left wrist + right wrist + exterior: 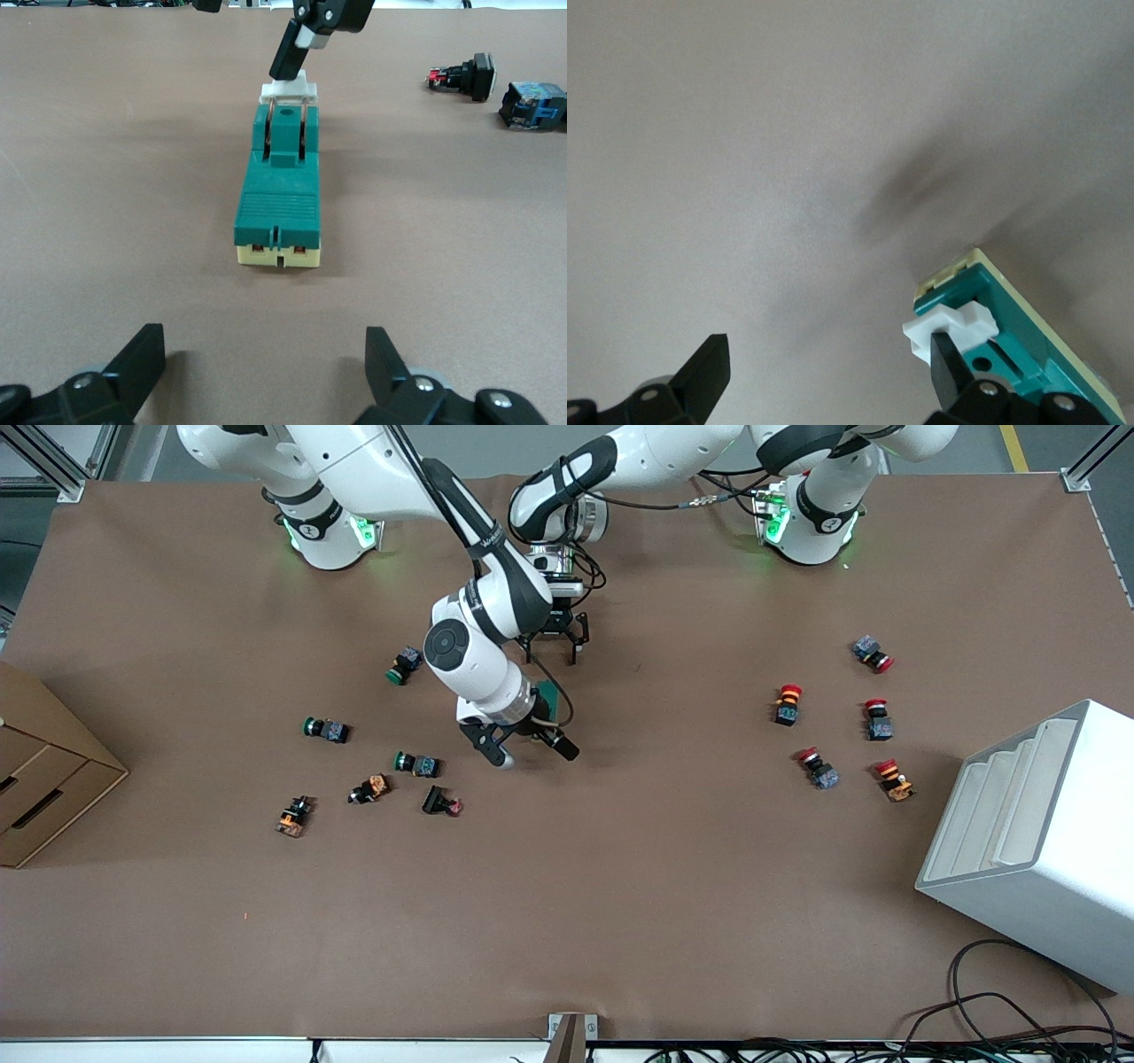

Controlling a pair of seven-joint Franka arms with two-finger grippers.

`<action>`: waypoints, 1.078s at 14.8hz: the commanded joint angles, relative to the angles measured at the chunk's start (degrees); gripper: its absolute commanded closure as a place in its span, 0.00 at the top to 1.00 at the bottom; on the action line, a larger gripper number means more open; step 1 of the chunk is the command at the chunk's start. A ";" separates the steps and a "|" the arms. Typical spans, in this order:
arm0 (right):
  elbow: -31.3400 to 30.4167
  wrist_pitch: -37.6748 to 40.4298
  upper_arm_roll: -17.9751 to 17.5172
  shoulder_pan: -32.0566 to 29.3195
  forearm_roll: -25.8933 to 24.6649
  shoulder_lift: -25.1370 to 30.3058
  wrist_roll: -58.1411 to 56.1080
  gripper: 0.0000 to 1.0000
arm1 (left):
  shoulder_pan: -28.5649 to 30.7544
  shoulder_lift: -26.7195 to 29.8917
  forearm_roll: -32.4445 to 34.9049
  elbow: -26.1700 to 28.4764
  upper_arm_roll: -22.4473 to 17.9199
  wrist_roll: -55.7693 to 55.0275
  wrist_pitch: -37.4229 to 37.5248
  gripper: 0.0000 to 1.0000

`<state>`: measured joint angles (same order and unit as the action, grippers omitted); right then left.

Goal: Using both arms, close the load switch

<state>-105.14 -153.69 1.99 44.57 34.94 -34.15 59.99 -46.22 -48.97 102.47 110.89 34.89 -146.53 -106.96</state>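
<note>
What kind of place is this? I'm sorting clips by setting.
Probably a robotics lab or test bench: two arms bolted to a brown-covered table, aluminium framing at its corners, loose cables, and scattered push-buttons around a load switch.

The dark-green rectangular load switch [277, 190] lies flat on the brown table near its middle, resting on a cream base plate that shows along its edges. A ribbed green cover takes up one end. At the other end sits a white lever piece [288, 88], linked by two thin metal blades. In the front view the switch [547, 701] is mostly hidden under an arm.
</note>
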 commanded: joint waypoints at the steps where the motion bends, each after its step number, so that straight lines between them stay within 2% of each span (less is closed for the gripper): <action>1: 2.22 -0.56 -0.32 -1.15 -1.72 -2.50 -0.58 1.00 | -0.36 -0.69 0.01 -0.15 -0.43 -0.69 0.17 1.00; 9: 3.19 -0.38 -0.32 -1.86 -2.69 -3.38 -1.19 1.00 | -0.45 -0.77 0.01 -0.06 -0.79 -0.77 0.17 1.00; 11: 3.28 1.19 1.51 -2.12 -4.17 -2.77 -1.98 1.00 | -0.45 -0.77 0.01 0.03 -0.79 -0.86 0.17 1.00; 13: 3.37 6.97 3.62 -2.73 -7.24 -0.58 -3.47 1.00 | -0.62 -0.60 0.01 0.11 -0.79 -0.60 0.26 1.00; 16: 4.85 21.36 7.31 -5.36 -11.03 4.43 -12.49 1.00 | -0.71 -0.25 -1.56 -0.23 -0.70 0.89 2.28 1.00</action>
<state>-100.01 -140.73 8.00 41.63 26.16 -34.58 53.32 -46.29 -49.01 102.28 111.08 34.73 -146.42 -106.02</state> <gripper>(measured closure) 0.000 0.000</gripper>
